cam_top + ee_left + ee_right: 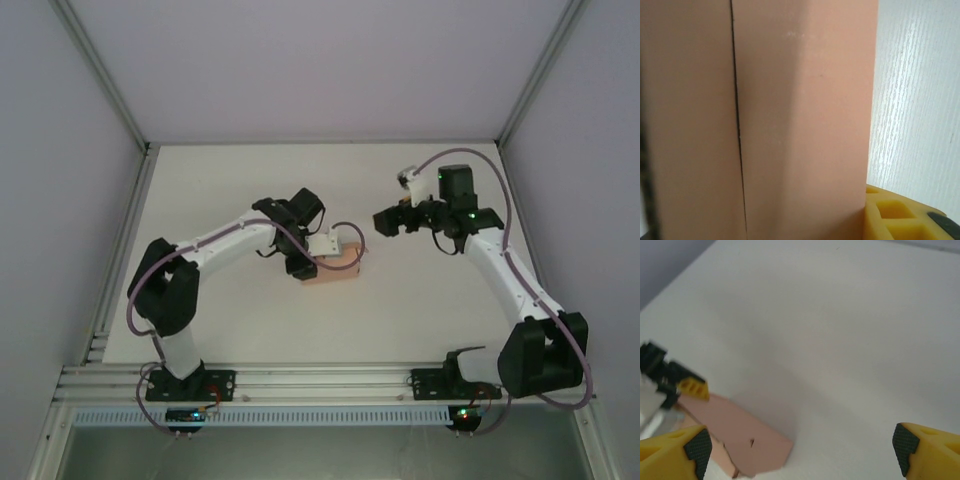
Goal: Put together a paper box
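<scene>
The paper box (338, 268) lies on the surface (250, 180) near its middle, a little left of centre, and the left claw (322, 250) is set against its left end. Whether that claw is pinching the card or merely pressing on it cannot be told. In the left wrist view one yellow finger (900, 215) is seen just beside the pink wall, and the other is hidden. The right claw (800, 452) is spread wide with nothing between its fingers. It is held to the right of the box and slightly farther, apart from it.

Several failures can be expected from here. The card is judged to be thin, so a wall may be dented or creased if the left claw is squeezed too hard. A dark seam (737, 125) is seen running down the wall where two panels meet, and it may be sprung open if the box is pushed from one side only. The box may also be slid or tipped on the smooth surface if the right claw is brought in too low or off-centre while the left end is not firmly held.

Counted: one paper box, one seam, two arms, two claws, one surface.
</scene>
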Robot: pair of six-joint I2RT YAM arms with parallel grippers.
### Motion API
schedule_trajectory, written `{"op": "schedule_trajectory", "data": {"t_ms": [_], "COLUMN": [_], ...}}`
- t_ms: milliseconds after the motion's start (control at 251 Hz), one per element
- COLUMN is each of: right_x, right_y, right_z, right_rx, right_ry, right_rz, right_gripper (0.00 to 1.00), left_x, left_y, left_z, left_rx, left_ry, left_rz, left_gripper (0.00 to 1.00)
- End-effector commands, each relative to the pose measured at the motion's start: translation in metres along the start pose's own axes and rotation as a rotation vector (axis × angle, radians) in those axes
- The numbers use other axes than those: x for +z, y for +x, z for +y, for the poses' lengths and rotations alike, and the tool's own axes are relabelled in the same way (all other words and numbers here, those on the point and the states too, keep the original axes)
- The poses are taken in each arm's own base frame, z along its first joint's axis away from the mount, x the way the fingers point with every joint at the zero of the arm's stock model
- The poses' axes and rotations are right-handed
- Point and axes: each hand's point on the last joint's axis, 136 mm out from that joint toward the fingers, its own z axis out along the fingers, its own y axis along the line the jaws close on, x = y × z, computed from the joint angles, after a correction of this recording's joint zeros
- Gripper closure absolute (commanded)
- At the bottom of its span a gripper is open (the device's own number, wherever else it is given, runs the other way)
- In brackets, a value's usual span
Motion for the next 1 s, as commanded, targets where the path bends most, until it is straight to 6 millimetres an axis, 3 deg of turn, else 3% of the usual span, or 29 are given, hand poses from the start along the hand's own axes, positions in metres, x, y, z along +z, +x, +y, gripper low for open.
{"op": "schedule_trajectory", "data": {"t_ms": [0, 108, 299, 507, 535, 726, 962, 990, 998], "right_x": [0.01, 0.024, 0.046, 0.066, 0.066, 0.072, 0.072, 0.074, 0.075], "right_y": [0.019, 0.027, 0.034, 0.048, 0.036, 0.039, 0.051, 0.04, 0.046], "right_z": [0.01, 0.016, 0.045, 0.042, 0.043, 0.047, 0.048, 0.047, 0.047], "right_rx": [-0.126, -0.151, -0.201, -0.22, -0.232, -0.23, -0.158, -0.144, -0.131], "right_ry": [-0.017, -0.04, -0.155, -0.125, -0.127, -0.138, -0.067, -0.041, -0.037], "right_rz": [0.123, 0.151, 0.21, 0.302, 0.278, 0.318, 0.343, 0.3, 0.31], "right_gripper": [0.1, 0.16, 0.27, 0.53, 0.55, 0.82, 0.95, 0.97, 0.97], "left_x": [0.0, 0.005, 0.004, 0.005, 0.006, 0.005, 0.009, 0.009, 0.01], "left_y": [0.007, 0.01, 0.007, 0.006, 0.007, 0.005, 0.001, 0.001, 0.001], "left_z": [-0.003, 0.005, 0.01, 0.012, 0.012, 0.014, 0.02, 0.02, 0.02], "left_rx": [-0.006, -0.026, -0.015, -0.005, -0.008, -0.016, -0.042, -0.044, -0.045], "left_ry": [0.064, 0.081, 0.114, 0.121, 0.121, 0.115, 0.11, 0.11, 0.111], "left_rz": [0.03, 0.024, 0.004, 0.009, 0.011, 0.005, -0.008, -0.009, -0.009], "left_gripper": [0.65, 0.65, 0.61, 0.61, 0.61, 0.61, 0.62, 0.62, 0.62]}}
